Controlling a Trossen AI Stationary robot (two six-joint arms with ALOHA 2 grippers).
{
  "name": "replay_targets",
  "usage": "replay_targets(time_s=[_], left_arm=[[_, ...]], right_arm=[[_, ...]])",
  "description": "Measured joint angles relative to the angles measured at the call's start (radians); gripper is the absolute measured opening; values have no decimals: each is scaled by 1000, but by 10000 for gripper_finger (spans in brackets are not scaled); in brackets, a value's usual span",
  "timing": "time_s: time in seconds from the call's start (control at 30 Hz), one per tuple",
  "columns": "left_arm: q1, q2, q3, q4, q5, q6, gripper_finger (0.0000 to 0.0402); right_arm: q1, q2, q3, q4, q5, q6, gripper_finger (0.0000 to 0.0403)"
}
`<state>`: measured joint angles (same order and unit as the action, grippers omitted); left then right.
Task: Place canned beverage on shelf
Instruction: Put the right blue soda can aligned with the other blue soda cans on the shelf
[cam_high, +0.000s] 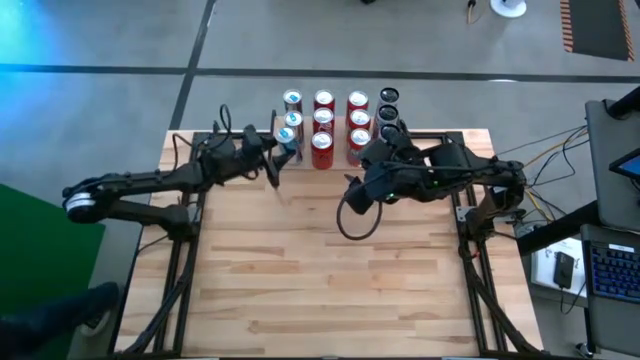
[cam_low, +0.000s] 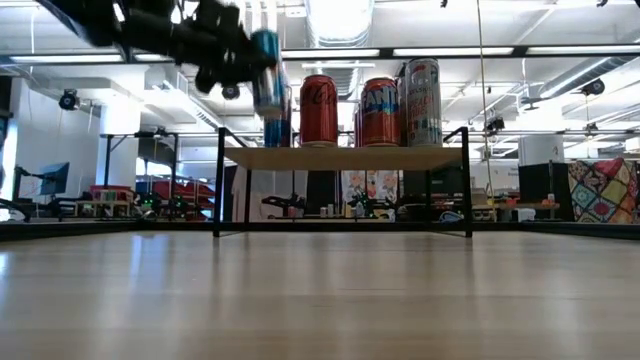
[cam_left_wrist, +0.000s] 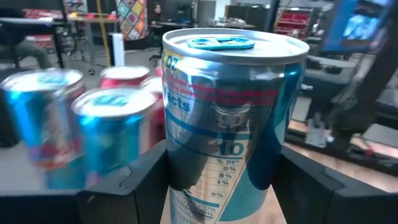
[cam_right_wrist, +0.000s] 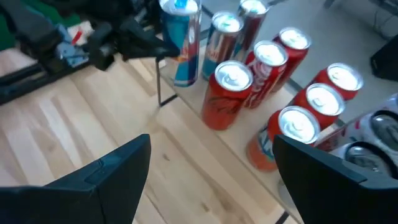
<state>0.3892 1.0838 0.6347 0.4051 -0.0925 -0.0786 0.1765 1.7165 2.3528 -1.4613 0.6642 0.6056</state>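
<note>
A slim blue and silver can (cam_left_wrist: 227, 118) is in my left gripper (cam_high: 283, 150), over the left end of the shelf (cam_low: 345, 158). The shelf is a light-wood plank on thin black legs at the table's far edge. Several upright cans stand on it: blue ones (cam_left_wrist: 115, 134), red ones (cam_right_wrist: 227, 93), an orange one (cam_low: 380, 112) and dark ones (cam_high: 388, 98). My right gripper (cam_right_wrist: 211, 168) is open and empty. It hovers over the table just in front of the shelf's right half (cam_high: 365, 170). My left gripper pinches the can's side wall, in its lower half (cam_left_wrist: 186, 180), between its two fingers (cam_left_wrist: 140, 183). The fingers come about level from the table's left side. The can (cam_low: 266, 75) is upright with a slight tilt, lifted clear above the shelf top.
The cans fill the shelf in close rows, with two blue cans (cam_high: 291, 100) right behind the held one. A black cable loop (cam_high: 352, 218) hangs below my right arm. The wooden slatted tabletop (cam_high: 330, 280) stretches toward the near edge.
</note>
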Motion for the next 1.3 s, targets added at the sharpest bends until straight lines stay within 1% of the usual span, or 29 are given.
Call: replay_targets(time_s=[0.13, 0.2, 0.37, 0.5, 0.63, 0.7, 0.93, 1.1, 1.3], left_arm=[[65, 24, -26, 43, 57, 39, 227], [78, 41, -26, 52, 67, 65, 227], [88, 115, -9, 72, 161, 85, 228], [89, 179, -9, 87, 164, 90, 228], [89, 210, 11, 102, 162, 98, 228], [89, 216, 25, 84, 162, 104, 228], [89, 192, 71, -43, 162, 140, 228], [93, 165, 57, -46, 132, 149, 228], [107, 172, 50, -28, 127, 134, 229]], right_arm=[[-7, -17, 0, 6, 40, 14, 326], [-14, -28, 0, 6, 51, 23, 326], [-37, -53, 0, 5, 54, 24, 326], [-47, -66, 0, 3, 54, 25, 326], [-46, -79, 0, -1, 53, 25, 326], [-46, -82, 0, -2, 54, 25, 326], [-62, -94, 0, -21, 54, 24, 326], [-66, -95, 0, -32, 54, 24, 326], [-68, -93, 0, -32, 54, 23, 326]])
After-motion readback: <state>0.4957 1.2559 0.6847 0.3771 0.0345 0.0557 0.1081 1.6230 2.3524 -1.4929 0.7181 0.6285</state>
